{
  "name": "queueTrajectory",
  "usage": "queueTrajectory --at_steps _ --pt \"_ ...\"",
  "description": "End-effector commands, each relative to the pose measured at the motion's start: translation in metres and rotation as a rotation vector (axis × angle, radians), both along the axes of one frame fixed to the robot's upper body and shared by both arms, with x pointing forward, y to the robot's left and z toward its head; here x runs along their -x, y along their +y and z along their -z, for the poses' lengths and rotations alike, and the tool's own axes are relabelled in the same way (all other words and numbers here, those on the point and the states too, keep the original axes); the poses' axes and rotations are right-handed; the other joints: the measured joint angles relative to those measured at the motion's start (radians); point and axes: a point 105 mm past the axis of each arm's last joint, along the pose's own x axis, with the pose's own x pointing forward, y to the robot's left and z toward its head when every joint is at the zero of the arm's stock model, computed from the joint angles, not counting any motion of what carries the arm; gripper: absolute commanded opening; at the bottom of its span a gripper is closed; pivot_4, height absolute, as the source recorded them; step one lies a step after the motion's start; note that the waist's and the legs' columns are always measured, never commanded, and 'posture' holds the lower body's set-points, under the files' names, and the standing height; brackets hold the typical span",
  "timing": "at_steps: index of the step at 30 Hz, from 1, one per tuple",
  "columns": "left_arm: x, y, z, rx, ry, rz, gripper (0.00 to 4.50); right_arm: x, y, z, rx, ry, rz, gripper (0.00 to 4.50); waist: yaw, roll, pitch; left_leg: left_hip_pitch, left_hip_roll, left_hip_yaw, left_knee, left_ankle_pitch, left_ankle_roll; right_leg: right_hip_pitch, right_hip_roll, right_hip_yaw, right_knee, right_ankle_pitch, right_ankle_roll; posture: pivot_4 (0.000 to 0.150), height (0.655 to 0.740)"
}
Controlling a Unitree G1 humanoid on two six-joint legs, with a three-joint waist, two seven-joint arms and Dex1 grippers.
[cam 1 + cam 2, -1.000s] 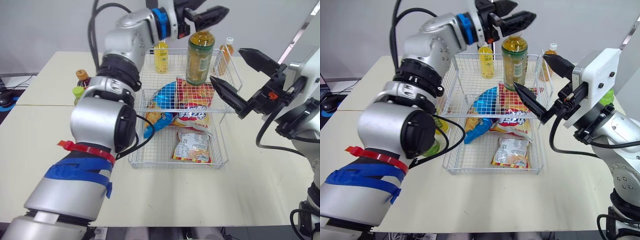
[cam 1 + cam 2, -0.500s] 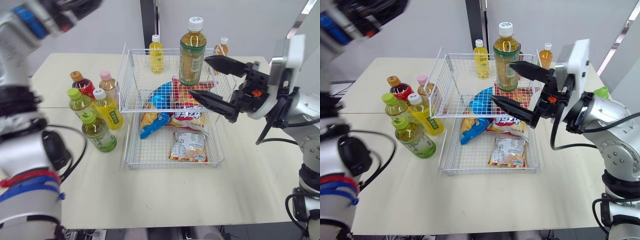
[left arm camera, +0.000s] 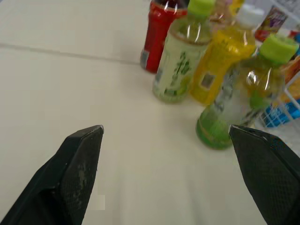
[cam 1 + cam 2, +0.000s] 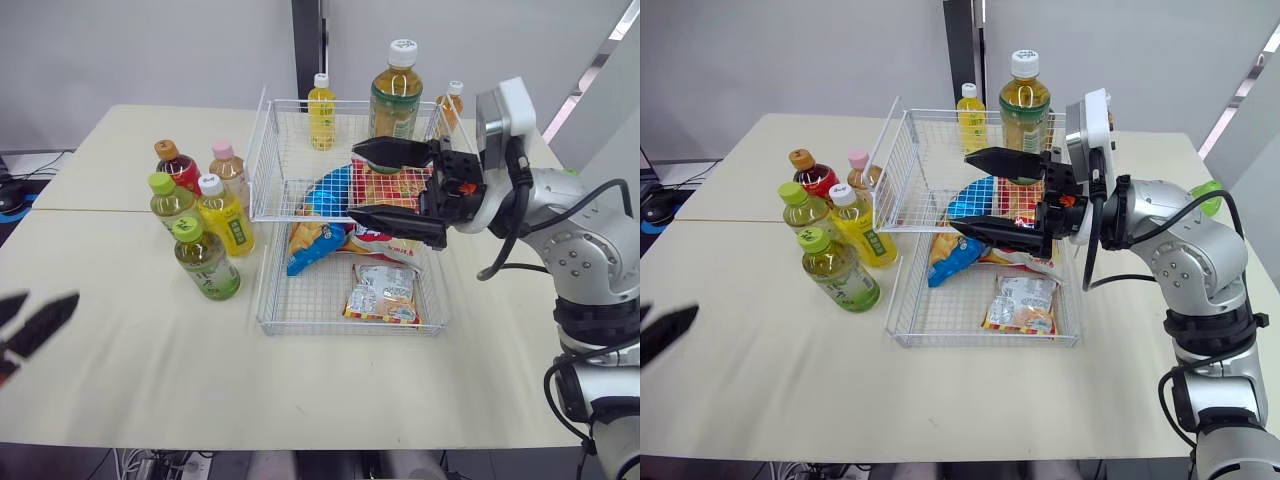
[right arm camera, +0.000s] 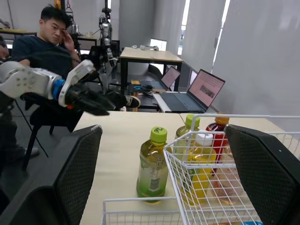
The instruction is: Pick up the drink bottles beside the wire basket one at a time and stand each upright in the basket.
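Drink bottles [image 4: 205, 262] of clear plastic, five with coloured caps, stand clustered centre-left, just beside the white wire basket [image 4: 340, 331]. The right gripper [image 4: 353, 181] hovers spread wide above the basket's snack packets [image 4: 383, 292]. The left gripper [image 3: 165, 129], at lower left, is spread wide too.

— What's the right side doing?
— Your right arm [image 4: 560, 215] reaches forward, forearm bent across toward your left and roughly level. Your right gripper [image 4: 353, 181] has its two black fingers [image 4: 395, 150] spread wide, one above the other, with nothing between them.
— And the left side?
— Your left gripper [image 4: 28, 318] sits low and far out to your left, fingers apart, empty too.
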Motion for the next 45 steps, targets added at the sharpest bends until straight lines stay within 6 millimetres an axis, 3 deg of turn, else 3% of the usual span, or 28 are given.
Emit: queueTrajectory --at_steps 1,7,11,19,23,30,33,41,45 --pt "-0.001 -0.011 -0.019 -0.077 -0.078 0.025 4.46 0.009 0.002 -0.009 -0.004 -0.068 -0.027 4.50 0.012 0.000 0.000 0.000 0.001 -0.001 0.000 0.001 0.001 0.000 0.001 -0.002 0.000 0.000 -0.002 0.150 0.7400" --pt "-0.040 -0.024 -0.042 -0.103 -0.211 0.056 4.46 0.011 0.003 -0.008 -0.004 -0.088 -0.002 4.50 0.011 -0.001 -0.001 0.002 0.000 0.002 0.000 0.002 0.003 0.002 0.002 -0.001 0.000 0.000 -0.002 0.150 0.7400" --pt "-0.093 -0.028 -0.062 -0.190 -0.303 0.019 4.46 0.012 0.001 -0.009 -0.016 -0.117 0.063 4.50 0.010 -0.002 -0.002 0.001 0.000 0.002 0.000 0.002 0.003 0.002 0.004 0.000 0.000 0.001 -0.002 0.150 0.7400" --pt "-0.161 -0.043 -0.063 -0.243 -0.316 0.036 4.46 0.016 -0.006 -0.010 -0.019 -0.146 0.151 4.50 0.002 -0.002 -0.001 0.000 0.000 0.005 -0.001 0.002 0.003 -0.001 0.004 -0.001 0.000 0.001 -0.001 0.150 0.7400" --pt "-0.185 -0.044 -0.060 -0.256 -0.327 0.006 4.46 0.021 -0.007 -0.008 -0.017 -0.148 0.172 4.50 0.003 -0.002 -0.001 -0.001 0.000 0.005 -0.002 0.002 0.003 -0.001 0.004 -0.001 0.000 0.001 -0.001 0.150 0.7400" --pt "-0.206 -0.061 -0.057 -0.244 -0.347 0.051 4.46 0.002 -0.013 -0.009 -0.009 -0.139 0.203 4.50 0.003 -0.002 -0.001 -0.001 -0.001 0.006 -0.001 0.002 0.003 -0.001 0.004 -0.001 0.000 0.001 -0.001 0.150 0.7400" --pt "-0.209 -0.060 -0.056 -0.249 -0.347 0.046 3.86 -0.001 -0.013 -0.009 -0.008 -0.141 0.207 4.50 0.002 -0.002 -0.001 -0.001 -0.001 0.006 -0.002 0.002 0.003 -0.001 0.004 -0.001 0.000 0.001 -0.001 0.150 0.7400" --pt "-0.204 -0.056 -0.051 -0.247 -0.329 0.042 1.47 -0.005 -0.011 -0.010 -0.008 -0.149 0.211 4.50 0.003 -0.002 -0.001 -0.001 -0.001 0.006 -0.002 0.002 0.003 -0.001 0.004 -0.001 0.000 0.001 -0.001 0.150 0.7400" --pt "-0.198 -0.053 -0.052 -0.235 -0.337 0.024 1.37 -0.006 -0.012 -0.009 -0.010 -0.151 0.216 4.50 0.001 -0.002 -0.001 -0.001 0.000 0.006 -0.002 0.002 0.003 -0.001 0.004 -0.001 0.000 0.001 -0.001 0.150 0.7400"
